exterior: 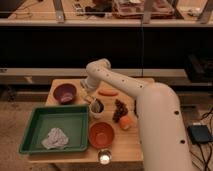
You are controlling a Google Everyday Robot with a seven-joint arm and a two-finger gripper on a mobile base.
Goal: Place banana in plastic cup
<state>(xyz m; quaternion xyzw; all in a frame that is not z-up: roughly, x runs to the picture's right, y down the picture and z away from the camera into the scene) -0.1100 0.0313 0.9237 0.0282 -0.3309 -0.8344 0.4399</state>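
Observation:
My gripper (pixel 88 90) hangs low over the back left of the wooden table (pixel 131 145). It is between the purple bowl (pixel 65 93) and the orange carrot (pixel 107 92), just behind the whitish cup with dark utensils (pixel 96 107). I cannot make out the banana or the light-blue plastic cup. The wrist and gripper cover the spot where they could be.
A green tray (pixel 37 131) holding a crumpled cloth (pixel 55 138) lies at the front left. A red bowl (pixel 101 134), a small clear glass (pixel 104 158), a round orange fruit (pixel 125 122) and dark grapes (pixel 119 110) sit to the right. Dark shelving stands behind the table.

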